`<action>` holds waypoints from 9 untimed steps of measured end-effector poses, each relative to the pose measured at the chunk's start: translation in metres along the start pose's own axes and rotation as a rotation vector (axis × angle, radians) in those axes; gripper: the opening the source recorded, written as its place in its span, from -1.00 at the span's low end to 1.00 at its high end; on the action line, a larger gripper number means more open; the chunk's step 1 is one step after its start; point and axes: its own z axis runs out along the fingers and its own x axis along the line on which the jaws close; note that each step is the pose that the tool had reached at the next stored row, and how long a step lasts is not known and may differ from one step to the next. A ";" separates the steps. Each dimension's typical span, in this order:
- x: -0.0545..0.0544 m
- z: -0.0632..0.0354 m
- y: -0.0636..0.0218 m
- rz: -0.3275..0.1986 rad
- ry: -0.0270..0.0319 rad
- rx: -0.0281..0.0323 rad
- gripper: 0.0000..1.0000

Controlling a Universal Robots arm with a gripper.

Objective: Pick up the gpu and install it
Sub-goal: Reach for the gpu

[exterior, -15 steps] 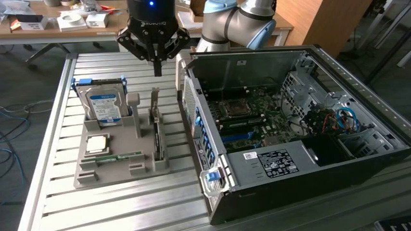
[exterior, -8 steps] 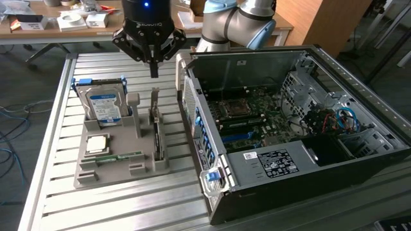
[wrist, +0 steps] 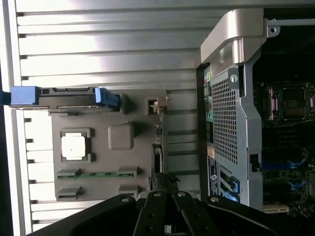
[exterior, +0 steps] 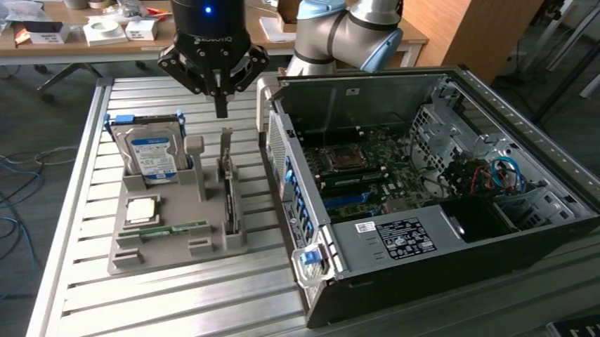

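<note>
The gpu [exterior: 227,188] stands on its edge in a slot at the right side of the grey holder [exterior: 140,261], its silver bracket pointing up at the far end. In the wrist view the gpu [wrist: 158,140] is a thin dark strip seen edge-on. My gripper [exterior: 221,107] hangs above the gpu's far end, apart from it, fingers shut together with nothing between them. The black gripper [wrist: 166,223] also shows in the wrist view, in line with the card.
The holder also carries a hard drive with a blue label [exterior: 153,151], a square processor [exterior: 142,208] and a green memory stick [exterior: 175,228]. An open computer case [exterior: 450,239] lies on the exterior view's right, motherboard [exterior: 375,168] exposed. All rest on a slatted metal table [exterior: 187,302].
</note>
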 end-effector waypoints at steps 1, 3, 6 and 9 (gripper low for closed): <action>0.001 0.0000 -0.0008 0.000 0.0000 0.0000 -0.79; 0.002 0.0000 -0.0022 0.000 -0.0001 0.0000 -0.79; 0.003 0.0001 -0.0037 0.000 0.0000 0.0000 -0.79; 0.003 0.0002 -0.0038 0.000 -0.0001 0.0000 -0.79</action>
